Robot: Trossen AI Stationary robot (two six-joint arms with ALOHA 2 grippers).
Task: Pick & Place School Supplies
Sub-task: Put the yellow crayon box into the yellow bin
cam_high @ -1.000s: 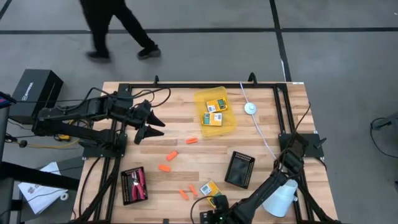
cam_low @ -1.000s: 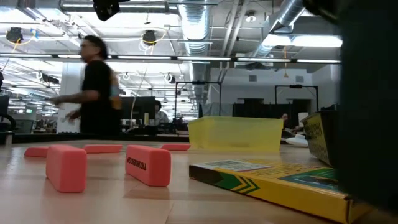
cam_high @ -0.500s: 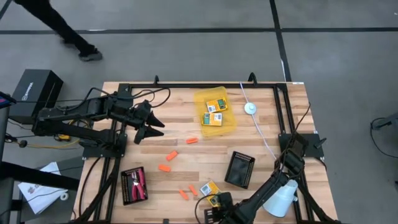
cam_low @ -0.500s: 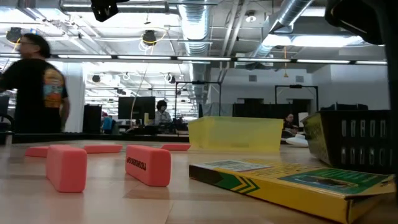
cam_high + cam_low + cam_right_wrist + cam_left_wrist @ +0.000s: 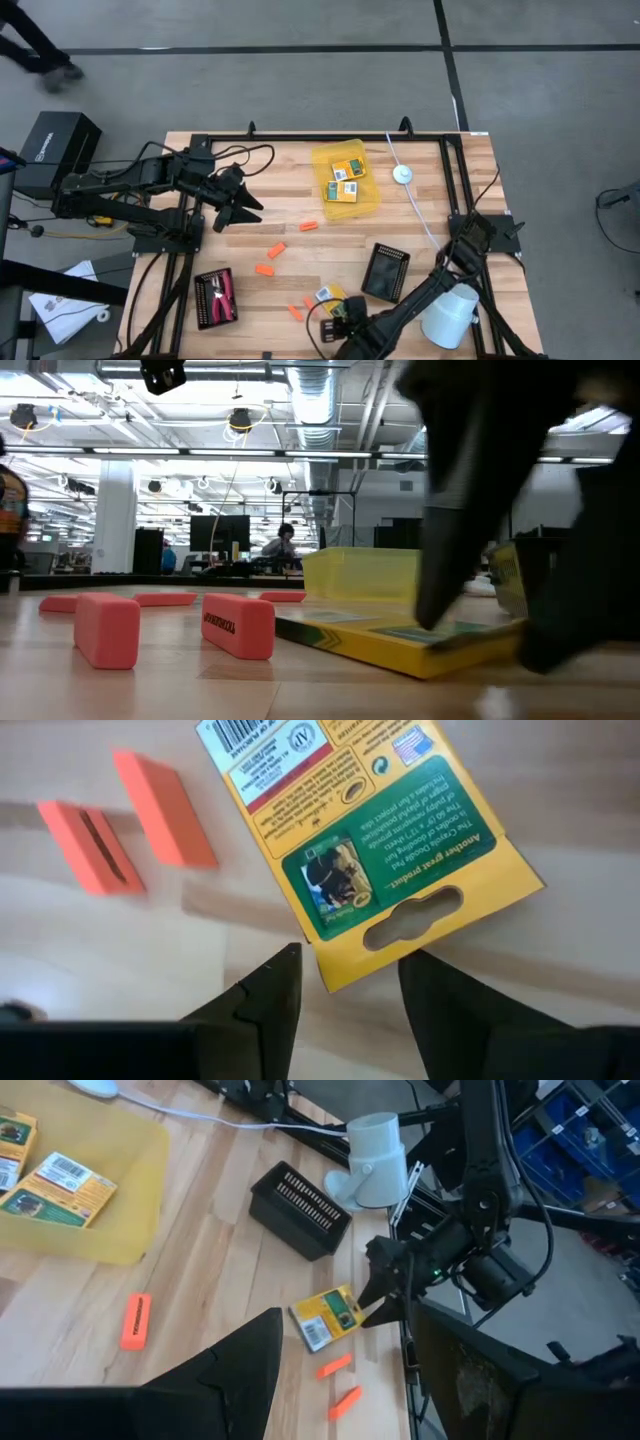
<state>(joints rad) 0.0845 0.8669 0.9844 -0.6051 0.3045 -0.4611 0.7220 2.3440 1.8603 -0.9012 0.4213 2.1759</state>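
Note:
A yellow-and-green card box (image 5: 327,296) lies flat near the table's near edge. My right gripper (image 5: 336,312) is over it, open, its fingers astride the box's hang-hole corner (image 5: 345,970). Several orange sticks (image 5: 264,269) lie on the wood left of the box, two of them right beside it (image 5: 165,805). More card boxes (image 5: 346,178) lie in the translucent yellow tray. The red-handled tool (image 5: 228,293) lies in the left black tray. My left gripper (image 5: 243,207) hangs open over the table's left half, touching nothing. My right gripper comes at the card box's hang-hole end (image 5: 415,915) from above and from the near side. One finger (image 5: 270,990) stands on each side of the corner. The box lies flat on the table (image 5: 400,645). Whether a finger touches it, I cannot tell.
A black ribbed tray (image 5: 385,270) stands just right of the box, another (image 5: 213,297) at the near left. The yellow tray (image 5: 372,200) is at the far middle. A white cable and puck (image 5: 402,174) run along the right; a white lamp shade (image 5: 449,316) sits near the right arm.
My right gripper has moved from the near edge toward the far edge and come over the card box, fingers apart. The box has slid a little toward the table's left and turned slightly. A person beyond the table has walked off to the left.

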